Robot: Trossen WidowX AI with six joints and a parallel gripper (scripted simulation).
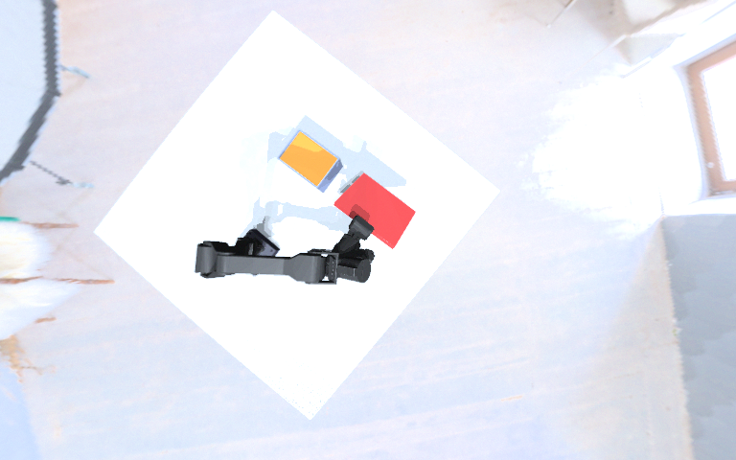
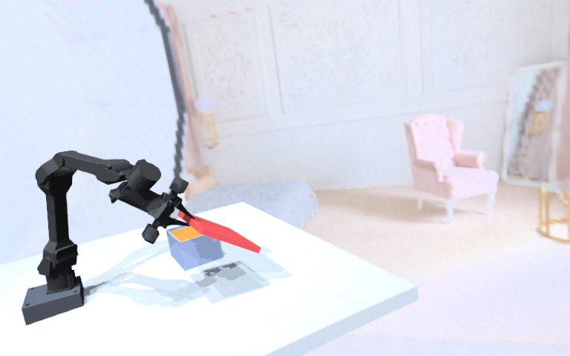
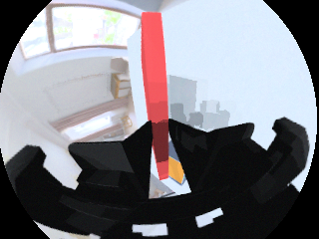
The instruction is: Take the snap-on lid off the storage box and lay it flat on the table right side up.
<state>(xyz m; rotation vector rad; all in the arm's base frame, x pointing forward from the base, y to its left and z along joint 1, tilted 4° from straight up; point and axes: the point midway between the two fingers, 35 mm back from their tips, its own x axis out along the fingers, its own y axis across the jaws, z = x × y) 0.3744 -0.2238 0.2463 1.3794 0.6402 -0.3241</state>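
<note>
Exterior view, nearest first: arm base (image 2: 35, 308) sits at about 8 o'clock on the white table (image 2: 336, 302). The arm reaches out toward 2 o'clock. The gripper (image 2: 181, 216) is clenched on one long edge of the red lid (image 2: 223, 234); the jaws grasp the lid's rim.

The lid hangs in the air, tilted, far edge lower than the held edge, right side up as far as can be told. From the top view it is at about 4 o'clock of the storage box (image 1: 309, 158), just beside it and not overlapping.

The box stands open, orange interior showing, apart from the lid.

Step in hand: carrying the removed lid to a set-down spot. Judged next: level the lid, lower it flat onto bare table beyond the box, then release without nudging the box.
</note>
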